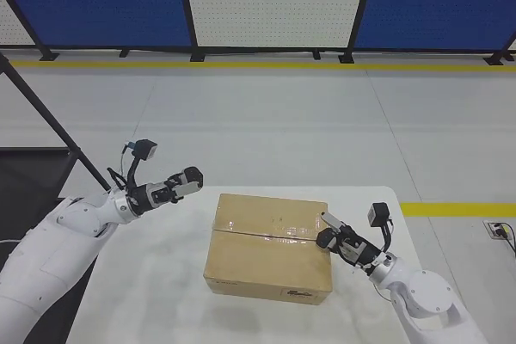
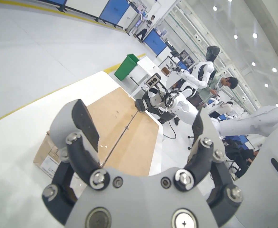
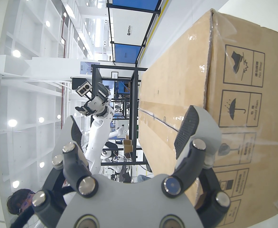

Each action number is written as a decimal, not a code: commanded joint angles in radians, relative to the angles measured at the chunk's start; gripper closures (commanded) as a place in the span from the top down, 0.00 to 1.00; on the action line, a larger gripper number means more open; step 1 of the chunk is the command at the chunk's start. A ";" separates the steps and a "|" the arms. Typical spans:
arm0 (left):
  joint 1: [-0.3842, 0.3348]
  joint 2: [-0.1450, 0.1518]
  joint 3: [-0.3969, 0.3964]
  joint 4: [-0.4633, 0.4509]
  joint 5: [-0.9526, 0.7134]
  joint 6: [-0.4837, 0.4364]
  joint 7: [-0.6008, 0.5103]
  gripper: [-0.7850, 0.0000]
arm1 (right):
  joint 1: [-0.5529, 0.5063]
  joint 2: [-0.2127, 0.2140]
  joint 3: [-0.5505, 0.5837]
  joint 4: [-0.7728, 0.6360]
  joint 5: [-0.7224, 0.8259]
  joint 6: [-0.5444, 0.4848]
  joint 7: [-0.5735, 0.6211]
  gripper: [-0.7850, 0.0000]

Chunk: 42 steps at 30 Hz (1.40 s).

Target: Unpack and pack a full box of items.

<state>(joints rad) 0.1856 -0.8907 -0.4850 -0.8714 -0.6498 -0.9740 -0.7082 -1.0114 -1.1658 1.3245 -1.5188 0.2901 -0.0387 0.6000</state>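
Note:
A closed cardboard box (image 1: 268, 248) with a taped centre seam sits in the middle of the white table (image 1: 146, 292). My left gripper (image 1: 192, 180) hovers above the table off the box's left far corner, open and empty; its wrist view shows the box (image 2: 127, 129) beyond the spread fingers (image 2: 86, 124). My right gripper (image 1: 329, 232) is at the box's right edge near the top, open, with one finger (image 3: 189, 126) over the box's upper edge and the box (image 3: 236, 100) close beside it.
A black metal frame (image 1: 34, 103) stands off the table's left side. A yellow floor line (image 1: 464, 209) runs to the right of the table. The table's front left area has free room.

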 commanded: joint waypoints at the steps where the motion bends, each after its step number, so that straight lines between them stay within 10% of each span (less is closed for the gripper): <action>1: 0.033 0.007 -0.021 -0.018 0.015 0.015 0.061 1.00 | 0.000 0.000 0.000 0.000 0.000 0.000 0.000 1.00; 22: 0.731 0.212 -0.411 -0.538 -0.142 0.142 0.358 1.00 | 0.000 0.000 0.000 0.000 0.000 0.000 0.000 1.00; 34: 0.735 0.215 -0.419 -0.542 -0.119 0.151 0.360 1.00 | 0.000 0.000 0.000 0.000 0.000 0.000 0.000 1.00; 42: 0.829 0.197 -0.424 -0.543 -0.131 0.330 0.484 1.00 | 0.000 0.000 0.000 0.000 0.000 0.000 0.000 1.00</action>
<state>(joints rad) 1.0018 -0.6935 -0.9062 -1.4124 -0.7869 -0.6654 -0.2269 -1.0114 -1.1658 1.3245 -1.5188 0.2901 -0.0387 0.6000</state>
